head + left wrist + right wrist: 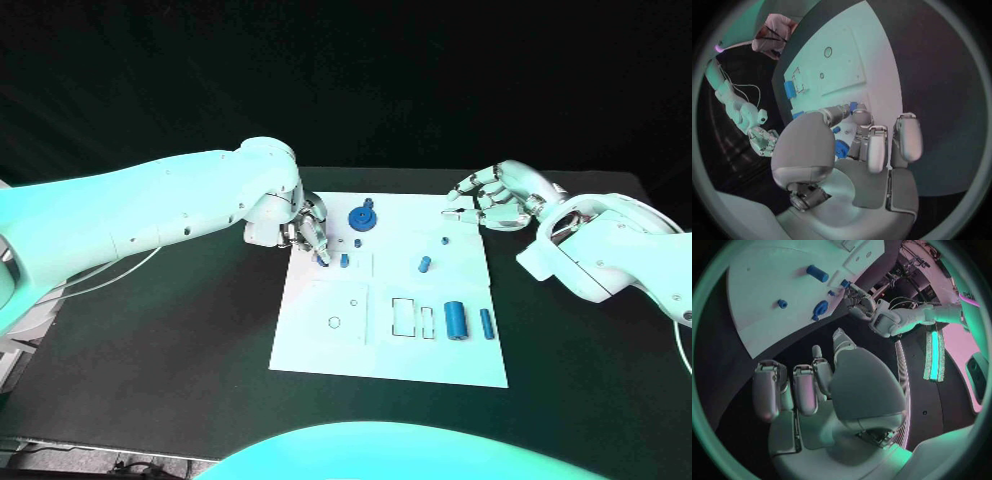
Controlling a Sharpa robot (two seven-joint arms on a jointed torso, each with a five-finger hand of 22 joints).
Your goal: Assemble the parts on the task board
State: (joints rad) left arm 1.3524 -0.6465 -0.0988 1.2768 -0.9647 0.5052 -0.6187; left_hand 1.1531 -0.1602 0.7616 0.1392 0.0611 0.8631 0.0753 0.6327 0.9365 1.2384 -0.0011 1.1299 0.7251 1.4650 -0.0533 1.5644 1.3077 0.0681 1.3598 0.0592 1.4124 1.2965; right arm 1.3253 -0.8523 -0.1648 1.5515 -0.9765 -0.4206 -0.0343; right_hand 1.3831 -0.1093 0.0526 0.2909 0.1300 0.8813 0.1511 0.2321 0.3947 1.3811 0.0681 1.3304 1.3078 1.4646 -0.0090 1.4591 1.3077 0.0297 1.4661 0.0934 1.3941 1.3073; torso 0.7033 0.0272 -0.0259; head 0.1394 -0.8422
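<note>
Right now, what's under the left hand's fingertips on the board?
The left hand reaches over the task board near its far-left corner. A small blue part sits by its fingers; whether they grip it is hidden.

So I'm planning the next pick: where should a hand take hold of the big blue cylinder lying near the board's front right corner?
Probably across its middle, from above. The big blue cylinder lies flat on the task board, its long axis running front to back, so fingers would close on its round left and right sides. A thinner blue pin lies close on its right, leaving little room there.
</note>
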